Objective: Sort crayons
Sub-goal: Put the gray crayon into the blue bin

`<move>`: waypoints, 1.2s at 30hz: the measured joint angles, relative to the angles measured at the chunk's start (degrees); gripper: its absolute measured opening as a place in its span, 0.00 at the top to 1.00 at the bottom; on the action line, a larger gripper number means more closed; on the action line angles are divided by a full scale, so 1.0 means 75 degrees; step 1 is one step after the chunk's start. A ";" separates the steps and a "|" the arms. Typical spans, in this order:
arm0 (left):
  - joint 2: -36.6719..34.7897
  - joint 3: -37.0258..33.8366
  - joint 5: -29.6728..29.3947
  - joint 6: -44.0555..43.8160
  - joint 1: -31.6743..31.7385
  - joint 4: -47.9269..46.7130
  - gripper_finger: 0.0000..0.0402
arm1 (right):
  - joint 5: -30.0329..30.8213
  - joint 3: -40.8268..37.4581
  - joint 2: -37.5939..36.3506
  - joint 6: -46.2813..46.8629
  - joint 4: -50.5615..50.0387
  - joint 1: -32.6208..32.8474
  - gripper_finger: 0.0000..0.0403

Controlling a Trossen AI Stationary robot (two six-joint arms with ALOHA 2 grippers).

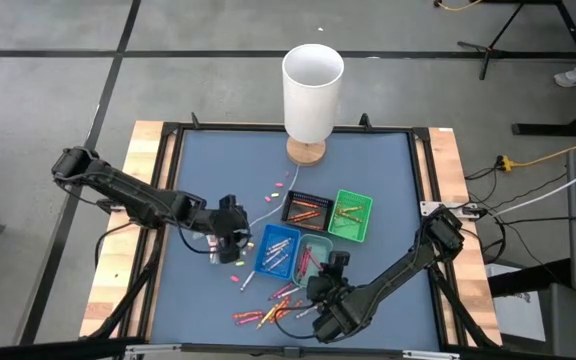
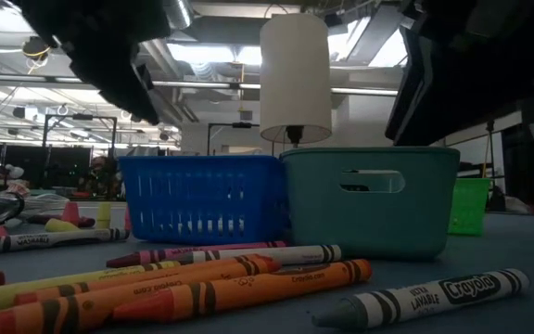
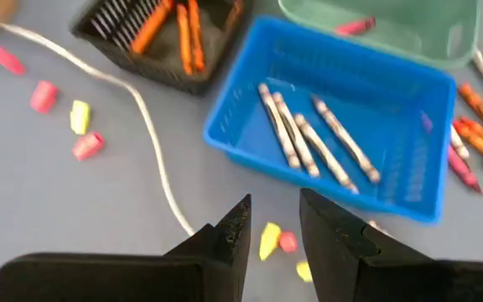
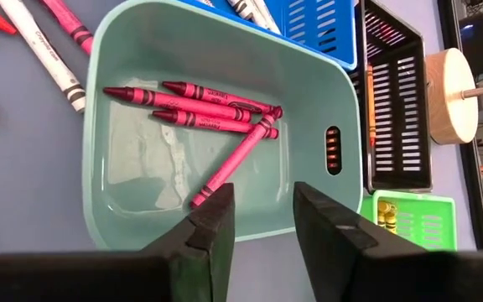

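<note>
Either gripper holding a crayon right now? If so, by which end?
Nothing held. Right gripper is open and empty over the teal tray; left gripper is open and empty.

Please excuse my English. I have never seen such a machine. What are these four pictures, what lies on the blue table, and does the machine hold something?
It is a robot with two dark arms, each ending in a two-finger gripper. One picture looks down from above, one looks level across the table, and two come from cameras on the wrists. The left gripper is open over loose pencil-cap erasers beside the blue tray, which holds pale crayons. The right gripper is open above the teal tray, where red-pink crayons lie. Neither holds anything. Also there: a black tray, a green tray, loose crayons, and a white lamp.
</note>
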 joint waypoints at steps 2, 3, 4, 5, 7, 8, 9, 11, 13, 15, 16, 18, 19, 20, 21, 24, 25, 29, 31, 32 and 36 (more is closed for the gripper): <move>0.0000 0.0000 0.0263 -0.0005 -0.0001 -0.0122 0.78 | -0.0003 0.0000 -0.0020 0.0003 -0.0005 0.0008 0.70; 0.0000 0.0000 0.0373 -0.0011 -0.0027 -0.0127 0.78 | -0.0003 0.0000 -0.0057 0.0003 -0.0014 0.0046 0.70; 0.0000 0.0000 0.0448 -0.0016 -0.0067 -0.0112 0.78 | 0.0000 0.0000 -0.0092 0.0003 -0.0006 0.0060 0.70; 0.0000 0.0000 0.0485 -0.0016 -0.0107 -0.0094 0.78 | 0.0011 0.0000 -0.0167 0.0005 -0.0006 0.0064 0.70; 0.0000 0.0000 0.0491 -0.0019 -0.0192 -0.0061 0.78 | 0.0030 0.0000 -0.0333 0.0006 0.0009 0.0154 0.70; 0.0000 0.0000 0.0486 -0.0019 -0.0225 -0.0058 0.78 | 0.0032 0.0000 -0.0425 0.0008 0.0039 0.0202 0.70; 0.0000 0.0000 0.0484 -0.0019 -0.0257 -0.0052 0.78 | 0.0029 0.0000 -0.0524 0.0012 0.0067 0.0270 0.70; 0.0000 0.0000 0.0483 -0.0019 -0.0302 -0.0045 0.78 | -0.0026 0.0001 -0.0703 0.0015 0.0165 0.0432 0.70; 0.0000 0.0000 0.0424 -0.0027 -0.0343 -0.0029 0.78 | -0.0225 0.0003 -0.0840 0.0019 0.0380 0.0594 0.70; 0.0000 0.0000 0.0324 -0.0156 -0.0368 -0.0029 0.78 | -0.0493 0.0006 -0.0917 -0.0002 0.0712 0.0745 0.70; 0.0000 0.0000 0.0300 -0.0189 -0.0368 -0.0029 0.78 | -0.0627 0.0006 -0.0918 -0.0016 0.0869 0.0822 0.70; 0.0000 0.0000 0.0283 -0.0197 -0.0368 -0.0029 0.78 | -0.0870 0.0006 -0.0918 -0.0083 0.1115 0.0958 0.70; 0.0000 0.0000 0.0282 -0.0197 -0.0368 -0.0028 0.78 | -0.0977 0.0005 -0.0916 -0.0161 0.1173 0.1014 0.70; 0.0000 0.0000 0.0282 -0.0197 -0.0368 -0.0026 0.78 | -0.1097 -0.0011 -0.0906 -0.0204 0.1271 0.1056 0.70; 0.0000 0.0000 0.0282 -0.0199 -0.0368 -0.0026 0.78 | -0.1228 -0.0043 -0.0906 -0.0225 0.1408 0.1080 0.70; 0.0000 0.0000 0.0282 -0.0202 -0.0368 -0.0026 0.78 | -0.1582 -0.0101 -0.0889 -0.0239 0.1533 0.1115 0.70; 0.0000 0.0000 0.0282 -0.0202 -0.0368 -0.0026 0.78 | -0.1730 -0.0102 -0.0889 -0.0258 0.1544 0.1095 0.70; 0.0000 0.0000 0.0282 -0.0205 -0.0370 -0.0023 0.78 | -0.2065 -0.0102 -0.0889 -0.0821 0.2027 0.1097 0.70; 0.0000 0.0000 0.0282 -0.0205 -0.0370 -0.0023 0.78 | -0.2075 -0.0102 -0.0888 -0.1148 0.2399 0.1097 0.70; 0.0000 0.0000 0.0282 -0.0208 -0.0370 -0.0023 0.78 | -0.2087 -0.0102 -0.0887 -0.1282 0.2592 0.1097 0.70; 0.0000 0.0000 0.0282 -0.0208 -0.0370 -0.0023 0.78 | -0.2392 -0.0102 -0.0886 -0.1786 0.3075 0.1048 0.70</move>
